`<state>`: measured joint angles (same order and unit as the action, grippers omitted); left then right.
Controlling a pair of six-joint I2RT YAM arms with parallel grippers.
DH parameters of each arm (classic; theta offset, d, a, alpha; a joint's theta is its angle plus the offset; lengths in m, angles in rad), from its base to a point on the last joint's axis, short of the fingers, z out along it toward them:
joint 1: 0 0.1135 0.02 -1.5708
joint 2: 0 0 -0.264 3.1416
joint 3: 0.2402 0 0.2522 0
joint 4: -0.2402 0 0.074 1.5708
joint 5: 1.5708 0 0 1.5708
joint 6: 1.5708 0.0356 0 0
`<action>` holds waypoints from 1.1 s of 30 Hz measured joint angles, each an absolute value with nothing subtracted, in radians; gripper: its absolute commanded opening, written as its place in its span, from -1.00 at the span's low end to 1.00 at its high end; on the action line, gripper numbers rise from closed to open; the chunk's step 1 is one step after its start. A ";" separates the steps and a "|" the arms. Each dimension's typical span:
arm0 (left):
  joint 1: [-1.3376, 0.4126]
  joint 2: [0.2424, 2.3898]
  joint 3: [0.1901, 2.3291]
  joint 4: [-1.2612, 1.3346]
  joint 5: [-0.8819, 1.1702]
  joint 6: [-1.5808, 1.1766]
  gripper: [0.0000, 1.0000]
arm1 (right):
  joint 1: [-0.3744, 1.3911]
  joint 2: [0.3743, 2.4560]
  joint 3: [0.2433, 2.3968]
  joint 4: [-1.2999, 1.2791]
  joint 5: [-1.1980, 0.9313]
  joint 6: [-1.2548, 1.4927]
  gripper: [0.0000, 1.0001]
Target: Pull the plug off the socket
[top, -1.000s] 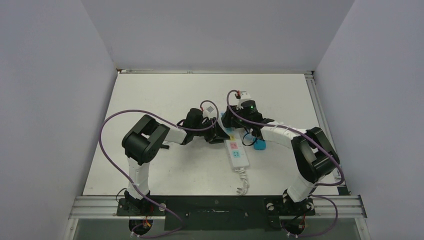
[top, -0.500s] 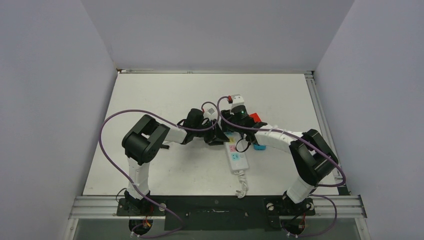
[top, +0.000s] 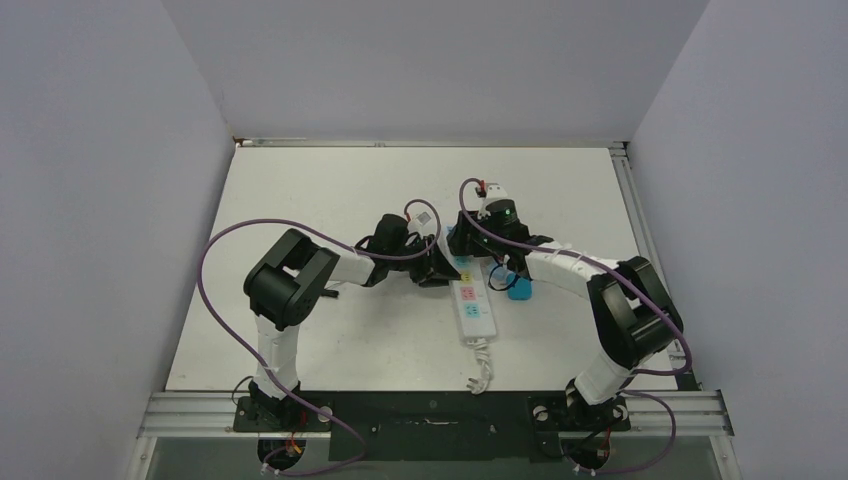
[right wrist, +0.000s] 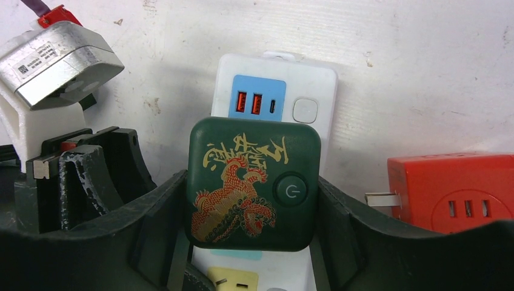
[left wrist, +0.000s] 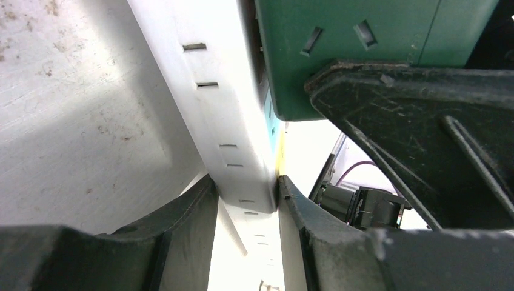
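Observation:
The socket, a long white power strip point(top: 472, 308) with pastel outlets, lies mid-table, its cord toward the near edge. A dark green cube plug with a gold and red dragon point(right wrist: 251, 182) sits on it just on the near side of the blue USB panel point(right wrist: 257, 97). My right gripper point(right wrist: 251, 185) is shut on the plug, one finger on each side; from above it point(top: 468, 243) is over the strip's far end. My left gripper point(left wrist: 247, 200) is shut on the strip's edges point(left wrist: 233, 121), reaching in from the left point(top: 443, 268). Whether the plug's pins are still seated is hidden.
A red cube adapter point(right wrist: 451, 191) with bare prongs lies just right of the strip's far end. A blue cube point(top: 519, 290) sits right of the strip under my right forearm. The left wrist's silver camera block point(right wrist: 54, 60) is close on the left of the plug.
My right wrist swung left over the strip half a second ago and has swung back right. The strip's cord end has shifted slightly left. The left arm has barely moved.

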<state>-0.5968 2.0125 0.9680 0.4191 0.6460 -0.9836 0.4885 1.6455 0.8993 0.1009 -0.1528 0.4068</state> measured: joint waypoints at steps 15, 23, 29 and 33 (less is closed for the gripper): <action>-0.601 2.012 1.002 0.363 0.642 -0.925 -1.00 | 0.531 1.642 0.950 0.002 -0.039 0.394 -0.89; -0.602 2.012 1.015 0.339 0.651 -0.888 -1.00 | 0.580 1.642 0.992 -0.072 0.065 0.361 -0.89; -0.603 2.012 1.017 0.336 0.653 -0.878 -1.00 | 0.577 1.642 0.999 -0.086 0.065 0.360 -0.89; -0.606 2.012 1.021 0.336 0.648 -0.878 -1.00 | 0.534 1.642 0.999 -0.092 -0.014 0.379 -0.89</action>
